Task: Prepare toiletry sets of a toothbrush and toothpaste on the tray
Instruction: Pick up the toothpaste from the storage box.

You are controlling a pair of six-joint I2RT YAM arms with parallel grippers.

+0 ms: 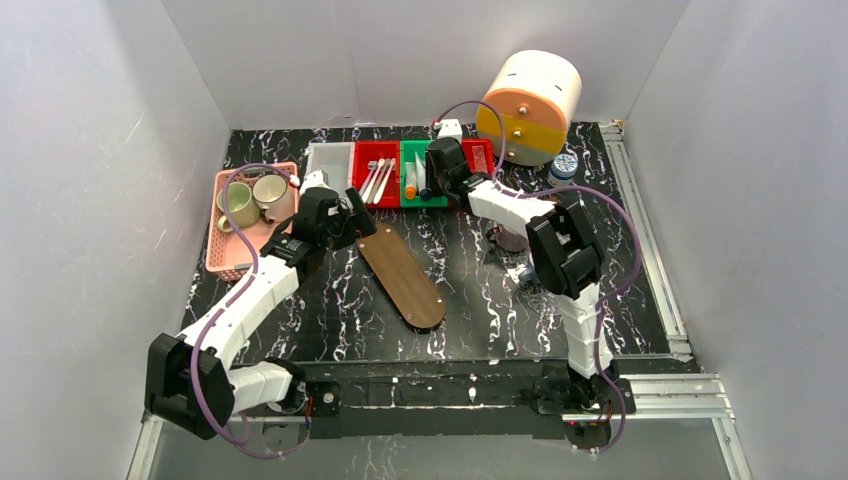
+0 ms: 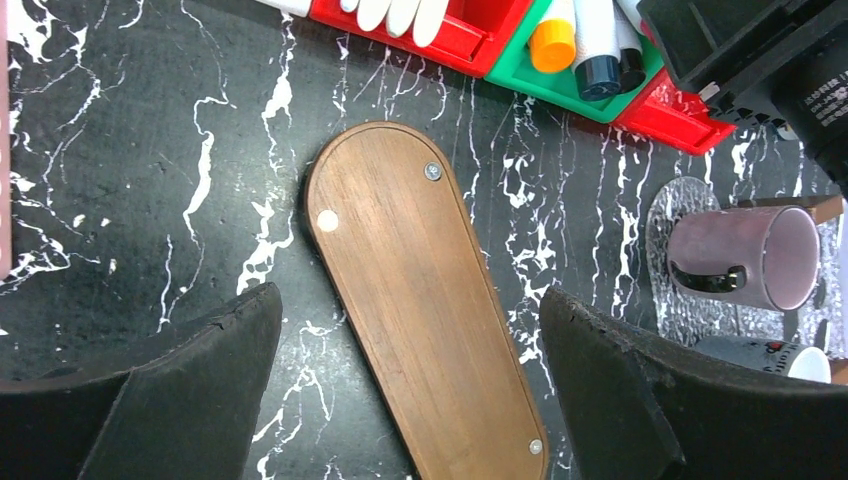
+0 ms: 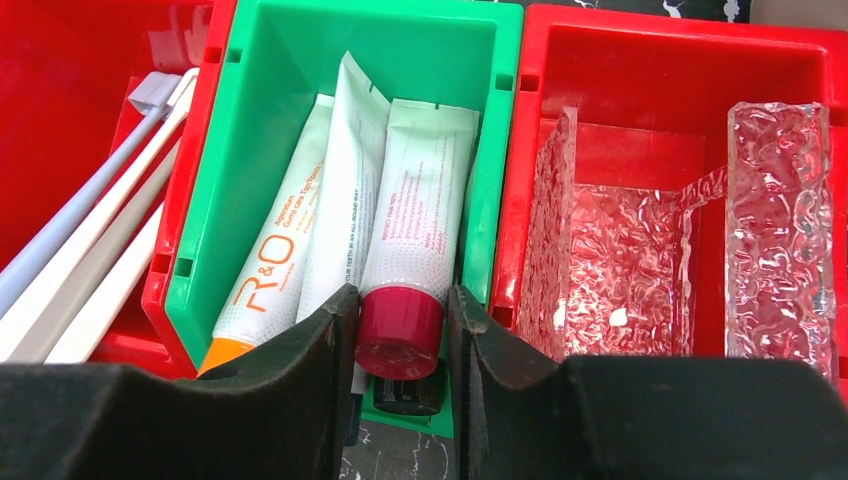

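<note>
The wooden oval tray lies empty on the black marbled table, and in the left wrist view the tray sits below my left gripper, which hangs open over it. White toothbrushes lie in a red bin. Toothpaste tubes lie in the green bin: one orange-capped, one red-capped on top. My right gripper reaches into that bin with its jaws narrowly astride the red cap. The left finger touches it and a thin gap shows on the right.
A pink basket with mugs stands at the left. A white-and-yellow cylinder is at the back right. A red bin holds clear textured pieces. A mauve mug lies on a glass coaster right of the tray.
</note>
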